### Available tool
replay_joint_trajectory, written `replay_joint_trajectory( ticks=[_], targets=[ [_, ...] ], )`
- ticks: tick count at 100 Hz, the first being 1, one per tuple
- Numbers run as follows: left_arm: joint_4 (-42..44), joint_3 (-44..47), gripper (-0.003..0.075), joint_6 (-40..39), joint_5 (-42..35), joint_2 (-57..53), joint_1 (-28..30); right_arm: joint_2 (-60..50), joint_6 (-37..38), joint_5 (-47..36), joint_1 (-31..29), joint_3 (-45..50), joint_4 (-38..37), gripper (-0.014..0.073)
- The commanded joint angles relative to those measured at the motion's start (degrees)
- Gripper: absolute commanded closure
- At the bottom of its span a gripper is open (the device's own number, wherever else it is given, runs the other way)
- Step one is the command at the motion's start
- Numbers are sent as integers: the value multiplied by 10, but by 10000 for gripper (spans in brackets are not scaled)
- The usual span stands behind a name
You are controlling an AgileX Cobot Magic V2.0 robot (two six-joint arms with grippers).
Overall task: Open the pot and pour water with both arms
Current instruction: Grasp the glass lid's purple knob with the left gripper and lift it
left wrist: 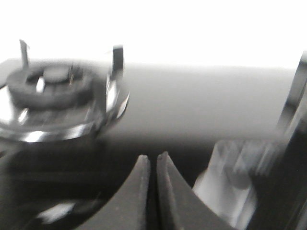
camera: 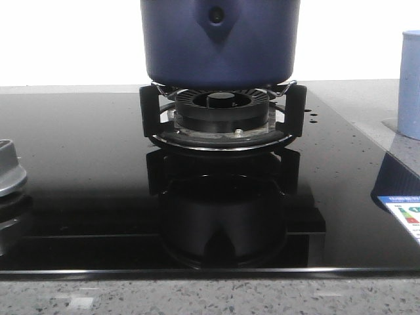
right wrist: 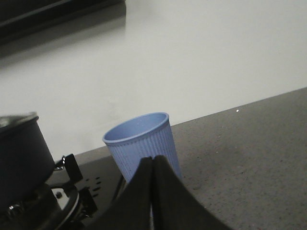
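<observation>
1. The left gripper (left wrist: 153,165) had its two dark fingers drawn almost together, only a thin slit between the tips and nothing held in it. Its wrist view was blurred.
2. Beyond those fingers stood a shiny burner (left wrist: 55,103) with upright prongs, well apart from the tips; a pale blurred shape beside the fingers could not be identified.
3. The right gripper (right wrist: 152,165) had its fingers pressed tip to tip, gripping nothing.
4. Just beyond the right fingertips stood the pale blue ribbed cup (right wrist: 144,143), upright and open-mouthed, on the grey speckled counter (right wrist: 249,158) at the cooktop's edge.
5. Taking that cup as landmark, the pot (camera: 220,42) sat well to its left in the front view, resting on the black burner grate (camera: 223,115) of the glossy black cooktop (camera: 85,197). Its pointed handle mount with the round rivet faced the camera.
6. In the right wrist view the pot (right wrist: 21,158) appeared beside the cup, not touching it.
7. Far left of the cup, at the cooktop's edge, a grey knob-like part (camera: 10,170) showed partly.
</observation>
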Motion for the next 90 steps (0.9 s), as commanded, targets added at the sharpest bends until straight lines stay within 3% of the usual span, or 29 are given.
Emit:
replay_joint_trajectory(
  ticks=[1,14,21,30,39,61,75,90],
  targets=[
    [-143,27,741,-6,-124,-18,0,-11,5,-40,-3,-1,45,657],
    [-341,25,741,-6,-186,-18,0,-5,5,32,-3,-41,45,657],
    [-393,25,741,-6,-191,-18,0,5,4,74,-3,-69,45,657],
    [-382,13,741,-6,-144,-18,0,29,2,118,-3,-108,22,657],
    [-315,-21,741,-6,-57,-13,0,65,2,175,-3,-155,-26,657],
    [-186,-134,740,3,99,71,0,185,-35,399,-2,-280,-67,657],
    [-203,-200,736,55,192,176,0,259,-53,553,-2,-341,-66,659],
    [-372,-265,723,262,285,292,-22,286,-95,606,11,-375,-27,665]
  ],
)
